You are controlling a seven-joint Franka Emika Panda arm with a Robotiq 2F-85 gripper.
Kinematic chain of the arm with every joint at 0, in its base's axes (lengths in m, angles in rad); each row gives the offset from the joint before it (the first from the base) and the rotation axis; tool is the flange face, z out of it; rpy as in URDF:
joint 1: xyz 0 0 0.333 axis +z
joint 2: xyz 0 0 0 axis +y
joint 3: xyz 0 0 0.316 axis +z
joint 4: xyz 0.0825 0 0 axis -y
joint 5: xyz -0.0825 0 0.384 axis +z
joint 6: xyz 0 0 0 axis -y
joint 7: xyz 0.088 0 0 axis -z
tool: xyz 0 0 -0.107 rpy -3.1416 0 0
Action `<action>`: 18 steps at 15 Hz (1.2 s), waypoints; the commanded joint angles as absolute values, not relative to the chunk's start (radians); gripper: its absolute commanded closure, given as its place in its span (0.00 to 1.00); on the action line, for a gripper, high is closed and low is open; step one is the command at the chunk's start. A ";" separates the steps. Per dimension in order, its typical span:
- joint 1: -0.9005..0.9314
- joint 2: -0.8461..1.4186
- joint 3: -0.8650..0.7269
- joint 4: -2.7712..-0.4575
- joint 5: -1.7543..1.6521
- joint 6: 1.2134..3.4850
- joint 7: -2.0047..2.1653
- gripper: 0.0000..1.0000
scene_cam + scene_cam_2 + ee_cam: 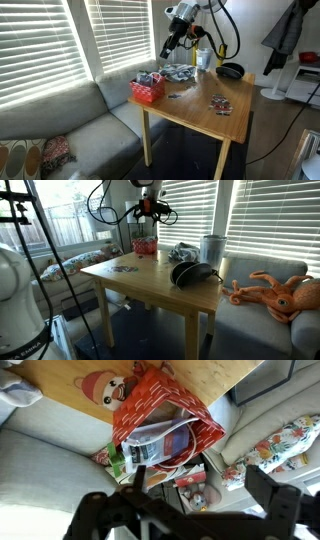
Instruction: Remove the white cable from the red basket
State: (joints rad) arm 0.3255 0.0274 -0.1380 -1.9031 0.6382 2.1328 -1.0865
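Note:
The red basket stands on the corner of the wooden table nearest the sofa and shows in both exterior views. In the wrist view its latticed red wall surrounds a clear and purple pouch, with the white cable looped over it. My gripper hangs well above the basket. In the wrist view its two dark fingers stand wide apart, open and empty.
On the table are a grey-and-white patterned heap, a white cup, a black rounded object and small flat cards. A grey sofa lies below the basket's corner. An orange octopus plush lies on a seat.

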 commanded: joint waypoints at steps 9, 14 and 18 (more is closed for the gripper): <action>0.137 0.187 0.020 -1.763 0.664 2.083 -1.147 0.00; 0.068 0.349 0.097 -1.617 0.685 2.052 -1.172 0.00; 0.042 0.443 0.147 -1.506 0.676 2.037 -1.147 0.00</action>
State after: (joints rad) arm 0.0744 0.3667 0.1046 -1.6206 0.6615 2.0878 -1.1535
